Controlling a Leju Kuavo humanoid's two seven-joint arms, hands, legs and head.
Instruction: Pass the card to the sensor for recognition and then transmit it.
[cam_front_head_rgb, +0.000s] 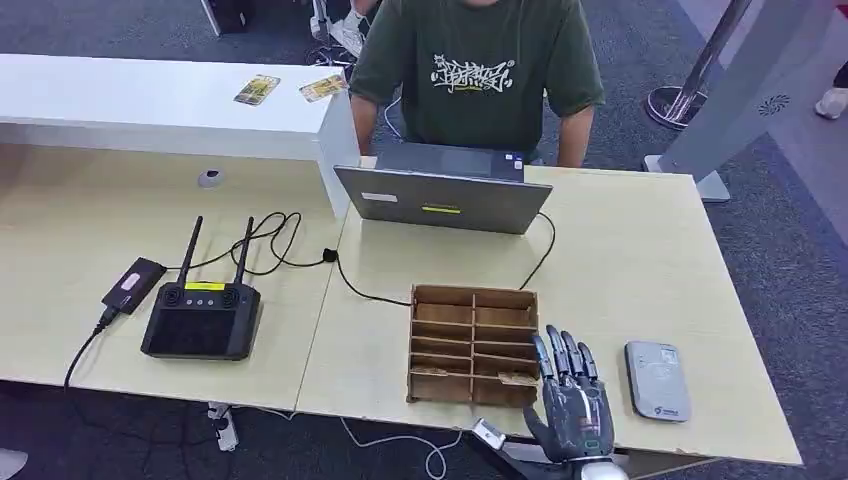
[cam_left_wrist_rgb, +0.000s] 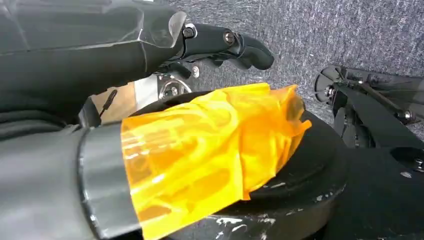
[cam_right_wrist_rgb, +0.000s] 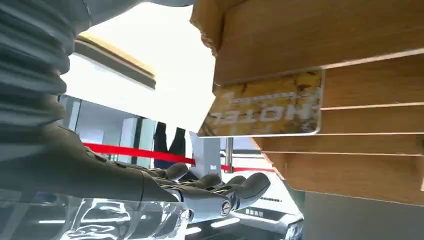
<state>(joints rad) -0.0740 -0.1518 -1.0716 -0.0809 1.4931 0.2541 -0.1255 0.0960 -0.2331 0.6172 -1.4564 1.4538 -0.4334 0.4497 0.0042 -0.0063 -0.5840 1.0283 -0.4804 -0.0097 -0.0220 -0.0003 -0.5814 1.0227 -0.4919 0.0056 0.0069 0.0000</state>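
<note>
Yellow-gold "HOTEL" card (cam_right_wrist_rgb: 265, 105) sticks out of wooden rack (cam_right_wrist_rgb: 360, 40).

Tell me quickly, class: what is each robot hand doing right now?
Left robot hand: hangs beside the robot's body, open, holding nothing.
Right robot hand: open, fingers spread beside the wooden card rack, holding nothing.

Heads up: person (cam_front_head_rgb: 470, 70) cropped at top edge, right hand (cam_front_head_rgb: 572, 400) wrist cut off at bottom. Card (cam_right_wrist_rgb: 267, 103) maybe partly tucked in wooden rack (cam_right_wrist_rgb: 350, 100), print only half readable.
</note>
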